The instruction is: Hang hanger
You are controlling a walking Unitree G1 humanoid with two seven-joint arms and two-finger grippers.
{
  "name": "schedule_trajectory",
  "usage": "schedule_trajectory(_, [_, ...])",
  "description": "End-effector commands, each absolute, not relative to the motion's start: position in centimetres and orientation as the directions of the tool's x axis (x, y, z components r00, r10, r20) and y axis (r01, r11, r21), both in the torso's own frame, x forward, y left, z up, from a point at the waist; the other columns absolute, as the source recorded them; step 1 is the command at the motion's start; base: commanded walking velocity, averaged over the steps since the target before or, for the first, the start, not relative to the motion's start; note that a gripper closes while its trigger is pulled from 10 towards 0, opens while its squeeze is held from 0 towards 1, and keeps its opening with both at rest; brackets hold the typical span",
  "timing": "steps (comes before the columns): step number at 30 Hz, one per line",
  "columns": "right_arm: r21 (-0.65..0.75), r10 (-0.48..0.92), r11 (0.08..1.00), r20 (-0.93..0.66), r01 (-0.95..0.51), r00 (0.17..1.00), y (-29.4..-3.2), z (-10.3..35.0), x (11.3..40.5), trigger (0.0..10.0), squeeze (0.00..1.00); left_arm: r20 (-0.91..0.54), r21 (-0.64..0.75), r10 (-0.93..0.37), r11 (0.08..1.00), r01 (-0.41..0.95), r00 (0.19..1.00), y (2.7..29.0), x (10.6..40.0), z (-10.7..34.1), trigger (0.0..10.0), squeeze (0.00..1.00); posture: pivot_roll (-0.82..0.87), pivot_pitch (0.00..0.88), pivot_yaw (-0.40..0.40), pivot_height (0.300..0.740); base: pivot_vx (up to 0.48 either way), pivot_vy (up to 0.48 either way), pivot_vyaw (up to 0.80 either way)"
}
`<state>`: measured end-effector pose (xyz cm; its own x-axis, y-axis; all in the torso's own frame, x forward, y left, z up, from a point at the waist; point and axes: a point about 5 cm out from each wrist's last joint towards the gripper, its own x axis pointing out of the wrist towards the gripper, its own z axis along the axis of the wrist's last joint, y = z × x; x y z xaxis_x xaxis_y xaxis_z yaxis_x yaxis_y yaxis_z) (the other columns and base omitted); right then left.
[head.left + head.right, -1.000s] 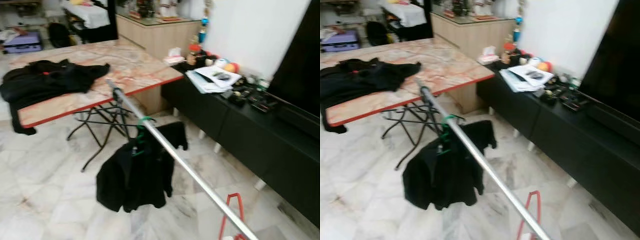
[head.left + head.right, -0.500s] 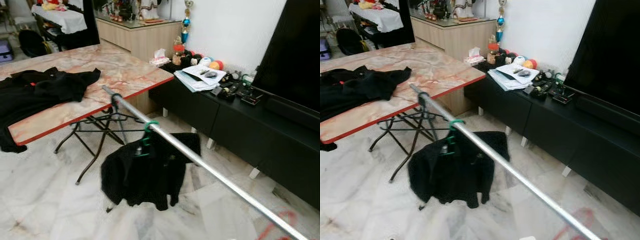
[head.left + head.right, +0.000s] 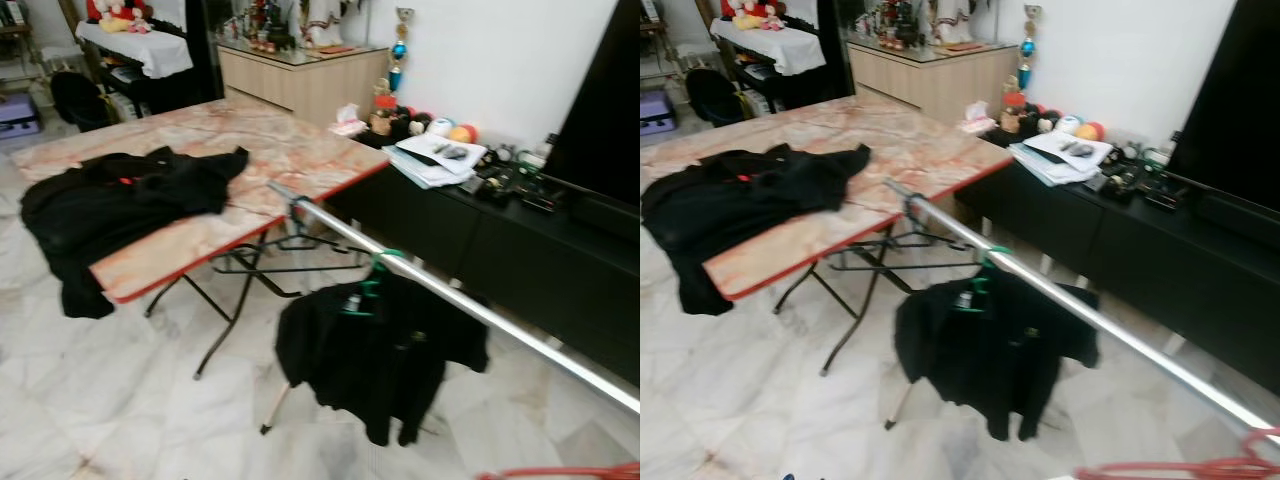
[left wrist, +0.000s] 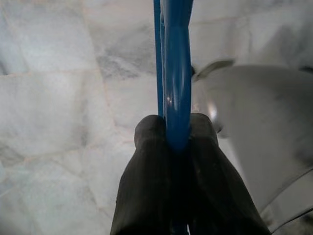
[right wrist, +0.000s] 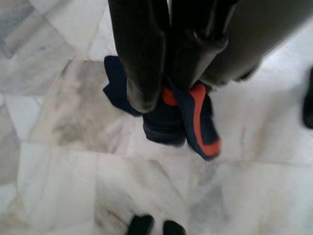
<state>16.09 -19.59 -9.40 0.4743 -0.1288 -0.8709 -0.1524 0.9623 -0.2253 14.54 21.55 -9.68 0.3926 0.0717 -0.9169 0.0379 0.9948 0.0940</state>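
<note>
I see a marble-topped folding table [image 3: 290, 150] with black clothes [image 3: 120, 195] heaped on it, and a cluttered black TV console [image 3: 520, 260] by the wall.

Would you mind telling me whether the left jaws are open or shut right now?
Shut: in the left wrist view the left gripper has its jaws pressed against both sides of the blue hanger, with no gap.

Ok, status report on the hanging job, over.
Left gripper shut on blue hanger. Right gripper shut on navy-and-orange cloth. Silver rail ahead, one black shirt on green hanger. Folding table beside rail.
</note>
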Motion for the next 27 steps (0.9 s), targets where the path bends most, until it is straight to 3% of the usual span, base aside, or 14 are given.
schedule_trajectory(1, [-0.219,-0.118,0.964,-0.863,-0.153,0.491,-18.90,-9.24,16.69,10.0,0.00,-0.928,0.095,0.074,0.995,0.040,0.365,21.72,13.73,-9.95,10.0,0.00,0.06,0.000,-0.020,0.740,0.000,0.454,0.00])
schedule_trajectory(27, [-0.206,-0.137,0.975,-0.858,-0.088,0.496,-18.91,-9.26,16.60,10.0,0.00,-0.930,0.079,0.052,0.995,0.058,0.364,21.60,13.75,-9.95,10.0,0.00,0.06,0.000,-0.022,0.740,0.000,0.455,0.00])
